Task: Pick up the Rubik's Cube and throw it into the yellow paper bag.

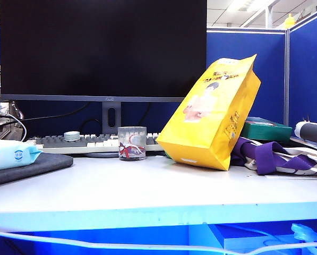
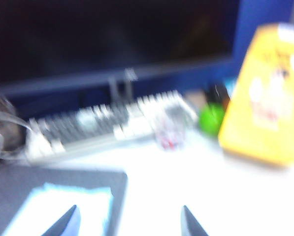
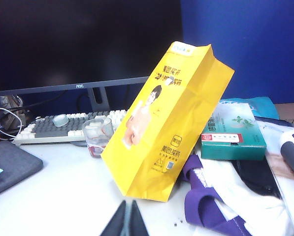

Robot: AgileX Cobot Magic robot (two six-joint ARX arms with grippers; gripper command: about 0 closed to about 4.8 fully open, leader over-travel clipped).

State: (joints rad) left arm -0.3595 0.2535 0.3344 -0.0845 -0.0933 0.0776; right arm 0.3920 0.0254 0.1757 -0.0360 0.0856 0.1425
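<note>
The yellow paper bag stands leaning to the right on the white table, printed with a woman in orange; it also shows as the yellow paper bag and, blurred, as the bag. The Rubik's Cube is not in view in any frame. A blurred green blob lies beside the bag's foot; I cannot tell what it is. My left gripper hovers open over the table's near left with nothing between its fingers. My right gripper is shut and empty, well back from the bag. Neither gripper appears in the exterior view.
A clear glass cup stands in front of the keyboard and the black monitor. A wet-wipes pack lies on a dark pad at the left. A green flat box and purple-white fabric sit right of the bag.
</note>
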